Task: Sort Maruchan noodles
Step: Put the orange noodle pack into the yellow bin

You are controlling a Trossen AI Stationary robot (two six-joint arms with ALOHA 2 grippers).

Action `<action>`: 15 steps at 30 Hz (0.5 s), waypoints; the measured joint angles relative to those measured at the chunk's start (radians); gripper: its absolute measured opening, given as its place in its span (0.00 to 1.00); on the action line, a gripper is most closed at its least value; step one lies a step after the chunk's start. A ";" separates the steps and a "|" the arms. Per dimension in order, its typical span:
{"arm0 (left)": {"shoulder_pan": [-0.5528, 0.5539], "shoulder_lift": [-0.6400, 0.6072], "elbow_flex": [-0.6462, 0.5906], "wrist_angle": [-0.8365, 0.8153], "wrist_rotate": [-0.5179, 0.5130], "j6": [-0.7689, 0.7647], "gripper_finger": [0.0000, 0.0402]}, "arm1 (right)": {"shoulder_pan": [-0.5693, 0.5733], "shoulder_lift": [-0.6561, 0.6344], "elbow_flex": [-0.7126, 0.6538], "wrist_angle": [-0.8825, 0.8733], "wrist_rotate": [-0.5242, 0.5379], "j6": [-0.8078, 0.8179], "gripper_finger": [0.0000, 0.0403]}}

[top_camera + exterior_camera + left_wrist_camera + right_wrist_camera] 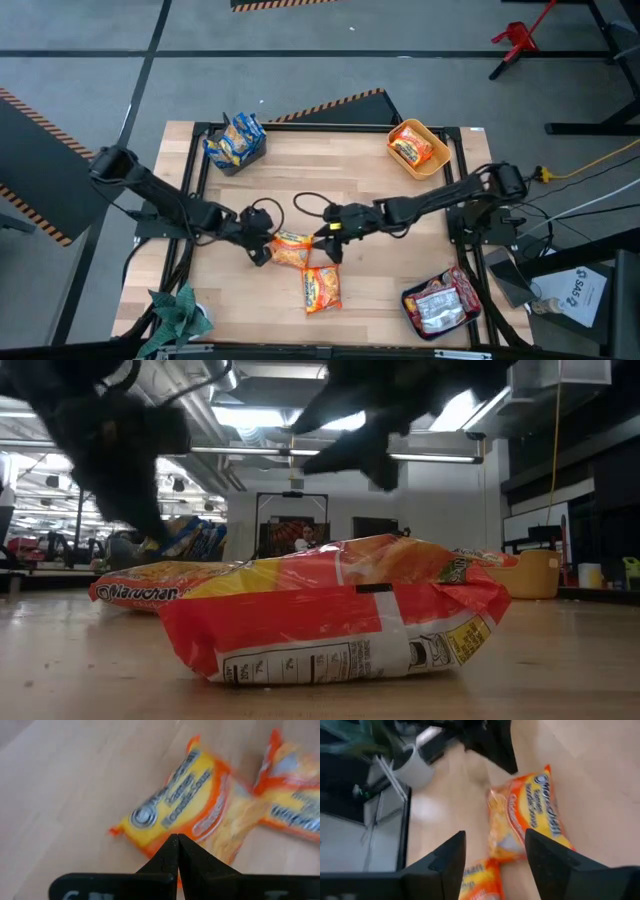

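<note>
High view puts two orange-and-yellow packets mid-surface: one (291, 249) lying between both grippers, the other (321, 289) just toward six o'clock of it, their edges touching or nearly so; I cannot tell which. From my low view the nearer packet (340, 622) fills the middle of the picture and hides most of the farther one (150, 586), of which only a strip with the brand name shows.

My left gripper (260, 248) sits at nine o'clock of the upper packet, jaws pressed together with nothing between them, the tips (177, 851) just over the packet's edge (175, 805); whether they touch it I cannot make out. My right gripper (331, 240) is at three o'clock of the same packet, jaws apart, the packet (530, 817) visible beyond the gap.

Outward, blue-and-yellow packets (234, 138) stand in a grey bin (232, 161) at eleven o'clock, an orange packet (408, 148) lies in the yellow bin (438, 160) at one o'clock, and silver-grey packets (440, 305) fill a bin at five o'clock, its rim mostly in view.
</note>
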 joint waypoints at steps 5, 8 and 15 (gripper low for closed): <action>-0.029 0.026 -0.103 0.093 -0.003 -0.090 0.00 | -0.001 0.066 0.000 0.035 0.065 0.075 0.48; -0.045 0.046 -0.177 0.221 -0.003 -0.155 0.00 | -0.001 0.080 0.000 0.025 0.125 0.128 0.48; -0.055 0.111 -0.239 0.381 -0.024 -0.212 0.00 | -0.001 0.102 0.001 0.024 0.222 0.286 0.48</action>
